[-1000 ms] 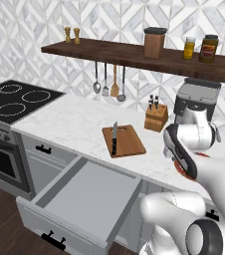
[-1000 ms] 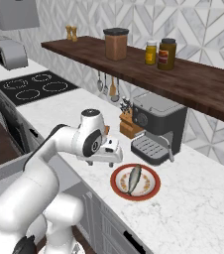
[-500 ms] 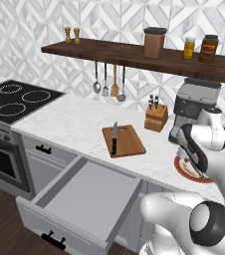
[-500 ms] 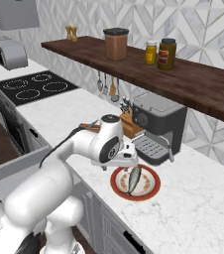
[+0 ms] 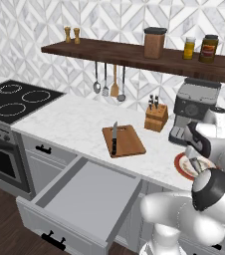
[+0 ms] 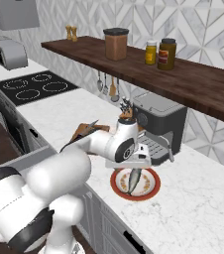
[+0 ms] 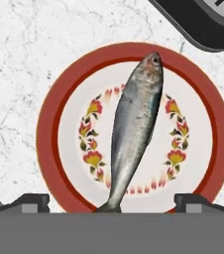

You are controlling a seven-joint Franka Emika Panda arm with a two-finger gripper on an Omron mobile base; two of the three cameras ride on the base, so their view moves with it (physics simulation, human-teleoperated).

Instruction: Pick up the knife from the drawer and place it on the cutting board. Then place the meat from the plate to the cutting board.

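I have the gripper [image 7: 112, 201] spread wide and empty, pointing straight down over the meat [image 7: 134, 129] on the plate [image 7: 47, 134]. The knife [image 5: 114, 138] lies on the board [image 5: 127, 142].

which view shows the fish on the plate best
The hand view: the meat lies all but its tail end in sight across the plate, seen from straight above. The right base view shows it small under the open gripper; in the left base view the arm covers most of it.
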